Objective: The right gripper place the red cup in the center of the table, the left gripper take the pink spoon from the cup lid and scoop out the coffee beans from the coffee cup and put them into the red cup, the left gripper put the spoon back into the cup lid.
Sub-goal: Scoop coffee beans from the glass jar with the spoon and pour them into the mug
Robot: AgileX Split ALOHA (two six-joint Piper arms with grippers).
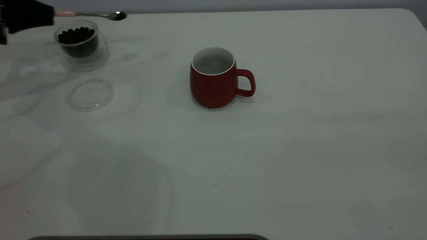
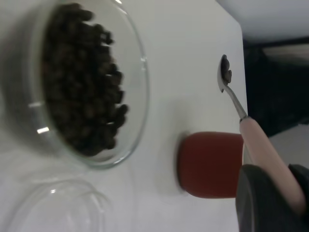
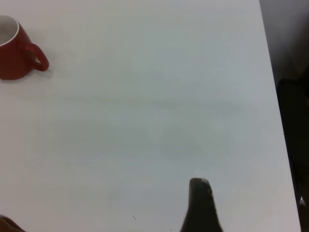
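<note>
My left gripper [image 1: 50, 15] is at the far left, shut on the pale handle of the pink spoon [image 1: 96, 14]. It holds the spoon level, just behind the coffee cup [image 1: 81, 45]. The left wrist view shows the spoon [image 2: 256, 145] with a dark shape in its bowl, perhaps a bean. The coffee cup holds a heap of coffee beans [image 1: 76, 35]. The cup lid [image 1: 90, 94] lies flat and bare in front of it. The red cup [image 1: 213, 78] stands upright mid-table, handle to the right, with nothing visible inside. My right gripper [image 3: 106, 220] is open over bare table, far from the red cup [image 3: 14, 48].
The white table [image 1: 300, 150] spreads wide to the right of and in front of the red cup. Its far edge runs just behind the spoon. A dark strip [image 1: 150, 237] lies along the near edge. In the left wrist view the red cup [image 2: 210, 164] is beyond the coffee cup [image 2: 87, 82].
</note>
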